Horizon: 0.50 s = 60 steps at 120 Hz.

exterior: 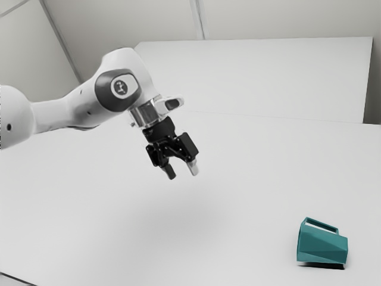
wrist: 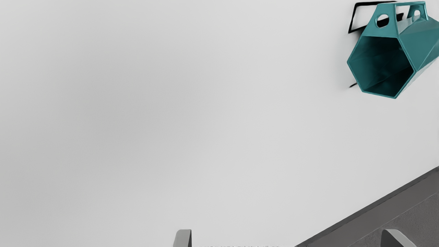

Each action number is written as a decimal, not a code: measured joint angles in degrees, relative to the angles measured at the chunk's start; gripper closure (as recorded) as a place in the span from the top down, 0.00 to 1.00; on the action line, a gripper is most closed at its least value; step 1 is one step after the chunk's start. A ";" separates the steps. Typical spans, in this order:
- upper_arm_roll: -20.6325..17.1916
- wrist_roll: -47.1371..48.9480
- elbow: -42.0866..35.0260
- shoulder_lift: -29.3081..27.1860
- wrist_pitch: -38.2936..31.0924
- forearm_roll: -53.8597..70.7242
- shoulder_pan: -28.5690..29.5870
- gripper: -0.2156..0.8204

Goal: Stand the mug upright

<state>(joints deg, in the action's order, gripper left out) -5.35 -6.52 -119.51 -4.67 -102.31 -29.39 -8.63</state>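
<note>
My gripper [exterior: 182,171] hangs well above the table at the middle of the exterior view, open with nothing between its fingers. A teal faceted mug [exterior: 322,244] lies on its side on the table, lower and toward the exterior view's right, apart from the gripper. In that view its handle is on the upper side. The wrist view shows the hexagonal mouth of the mug [wrist: 422,44] facing toward the hand, and both fingertips of the gripper [wrist: 286,238] stand wide apart.
The white table [exterior: 250,238] stretches under the arm and mug. In the wrist view a dark table edge [wrist: 370,206] runs diagonally near one fingertip, with grey floor [wrist: 411,216] beyond. A pale wall panel [exterior: 256,77] stands behind the table.
</note>
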 joint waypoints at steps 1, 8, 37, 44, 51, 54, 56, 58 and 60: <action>0.02 -0.01 -0.10 0.06 -0.05 -0.15 -0.30 0.79; 0.22 -0.06 -0.69 0.45 -0.39 -1.19 -2.46 0.79; 1.81 -0.20 -4.63 1.73 -3.25 -4.49 -8.29 0.79; 1.82 -0.21 -5.42 2.27 -4.45 -5.31 -9.00 0.79; 1.95 -0.22 -6.33 2.56 -5.80 -6.39 -10.07 0.79; 2.00 -0.22 -6.59 2.87 -6.41 -6.98 -10.60 0.79; 2.04 -0.22 -6.77 3.05 -6.83 -7.39 -10.98 0.79; 2.05 -0.23 -6.94 3.28 -7.30 -7.82 -11.34 0.79; 2.06 -0.23 -7.10 3.46 -7.75 -8.26 -11.70 0.79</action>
<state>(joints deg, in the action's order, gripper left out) -3.28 -6.75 -126.60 -1.21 -110.06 -37.64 -20.34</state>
